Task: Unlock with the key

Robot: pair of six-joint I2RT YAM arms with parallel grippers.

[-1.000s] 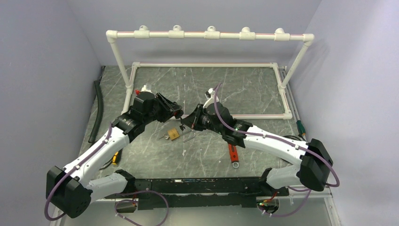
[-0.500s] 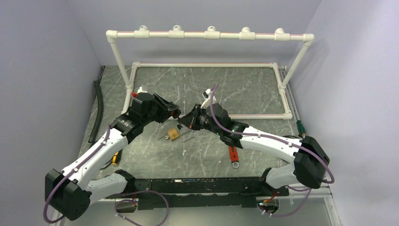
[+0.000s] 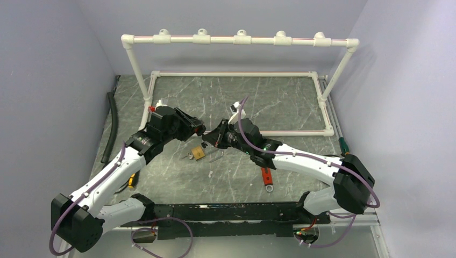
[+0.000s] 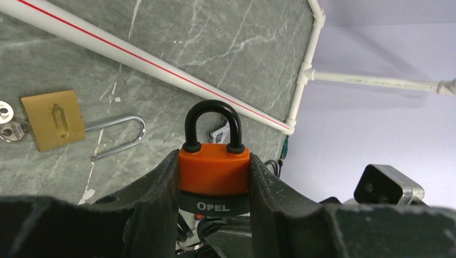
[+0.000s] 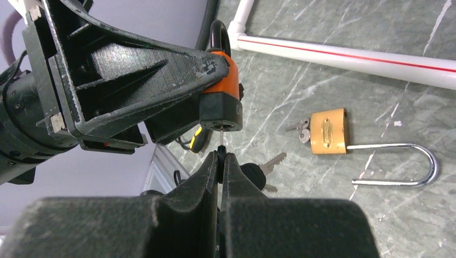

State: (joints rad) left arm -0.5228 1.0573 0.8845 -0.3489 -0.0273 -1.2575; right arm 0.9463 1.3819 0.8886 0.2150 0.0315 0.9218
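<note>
Right wrist view: the right gripper (image 5: 221, 161), jaws pinched on the key (image 5: 221, 142), has closed in; the key's tip now meets the keyway of the orange padlock (image 5: 228, 75) clamped between the left gripper's (image 4: 214, 161) jaws, so insertion looks imminent.

The brass padlock (image 4: 52, 119) looks brushed metal, the orange padlock (image 4: 214, 171) smooth plastic.

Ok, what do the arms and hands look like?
The left arm and right arm have white shells, black joints and blocky black bases, each trailed by a purple cable. The left hand and right hand are matte black, with wedge-shaped fingers.
</note>
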